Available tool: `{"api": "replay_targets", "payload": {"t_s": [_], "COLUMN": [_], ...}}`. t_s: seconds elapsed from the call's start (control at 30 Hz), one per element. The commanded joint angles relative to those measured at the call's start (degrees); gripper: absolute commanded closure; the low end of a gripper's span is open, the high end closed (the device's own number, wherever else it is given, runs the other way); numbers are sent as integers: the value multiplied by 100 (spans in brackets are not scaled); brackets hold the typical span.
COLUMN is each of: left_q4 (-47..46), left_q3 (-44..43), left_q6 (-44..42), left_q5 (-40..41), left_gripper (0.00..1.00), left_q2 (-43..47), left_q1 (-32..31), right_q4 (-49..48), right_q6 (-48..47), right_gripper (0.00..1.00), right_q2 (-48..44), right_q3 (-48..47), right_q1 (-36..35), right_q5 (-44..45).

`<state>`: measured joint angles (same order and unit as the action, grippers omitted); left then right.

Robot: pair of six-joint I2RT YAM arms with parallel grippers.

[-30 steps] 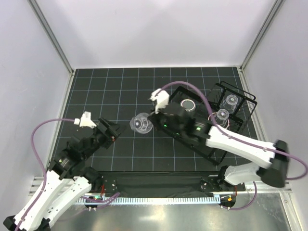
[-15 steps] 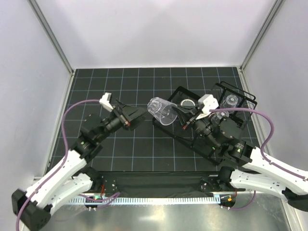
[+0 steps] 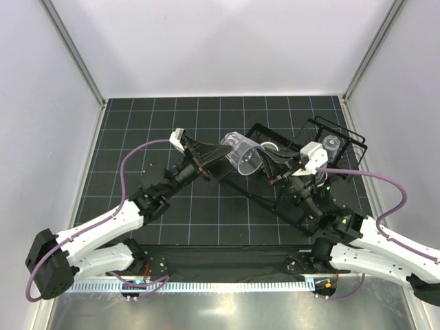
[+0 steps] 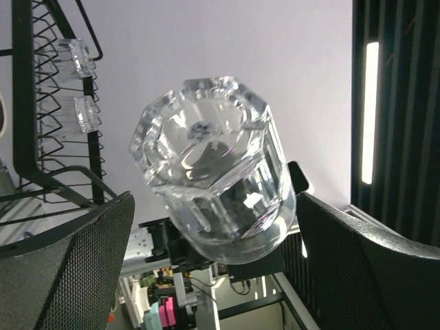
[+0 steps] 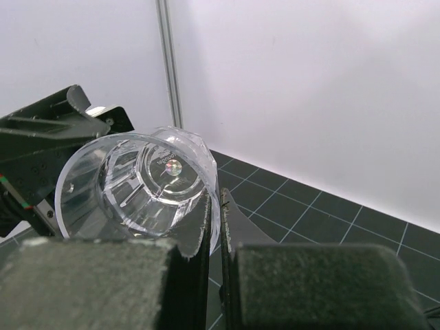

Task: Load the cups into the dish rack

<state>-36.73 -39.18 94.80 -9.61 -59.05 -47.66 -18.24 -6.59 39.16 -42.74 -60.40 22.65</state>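
Pinching the rim of a clear tumbler (image 4: 213, 179), the right hand (image 5: 216, 213) holds it sideways in the air, base pointing into the wide-spread left hand (image 3: 214, 155) straddling it. Dish rack (image 4: 20, 103) sits below the right hand, so that arm's nearer, I'd say.

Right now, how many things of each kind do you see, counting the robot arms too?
Clear tumblers: 3 (held tumbler pinched by the right gripper; two racked tumblers)
Mug: 1
Dish rack: 1
Robot arms: 2 (left arm, right arm)
Total: 7
Only the mug's rim shows; a fourth tumbler may be hidden.
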Motion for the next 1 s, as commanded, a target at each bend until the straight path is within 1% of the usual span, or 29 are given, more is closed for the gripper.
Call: {"api": "replay_targets", "payload": {"t_s": [0.0, 0.17, 0.3, 0.6, 0.7, 0.73, 0.8, 0.87, 0.9, 0.93, 0.97], "left_q4": [-730, -1029, -1047, -1222, -1222, -1222, -1222, -1222, -1222, -1222, -1222], "left_q3": [-151, -204, -327, -477, -485, -494, -512, -512, -521, -495, -477], "left_q6": [214, 398, 416, 407, 407, 416, 407, 416, 399, 381, 363], "left_q5": [284, 301, 310, 486, 583, 591, 600, 583, 574, 565, 556], "left_gripper": [4, 5, 6, 16, 24, 30, 35, 50, 58, 73, 82], "left_q2": [-72, -291, -406, -582, -590, -599, -608, -652, -669, -678, -687], "left_q1": [-59, -68, -112, -349, -411, -420, -437, -437, -437, -437, -437], "right_q4": [-663, -654, -786, -795, -760, -734, -716, -646, -628, -480, -357], "right_q6": [61, 61, 53, -44, -70, -79, -88, -88, -79, -71, -53], "right_gripper": [96, 96, 96, 96, 96, 96, 96, 96, 96, 96, 93], "right_q2": [-250, -426, -541, -550, -558, -567, -576, -567, -567, -532, -523], "right_q3": [90, 283, 477, 583, 600, 609, 618, 609, 600, 522, 460], "right_q1": [-42, -42, -33, -42, -42, -51, -42, -42, -33, -33, -42], "right_q5": [-156, -340, -402, -499, -499, -508, -534, -551, -552, -552, -517]}}
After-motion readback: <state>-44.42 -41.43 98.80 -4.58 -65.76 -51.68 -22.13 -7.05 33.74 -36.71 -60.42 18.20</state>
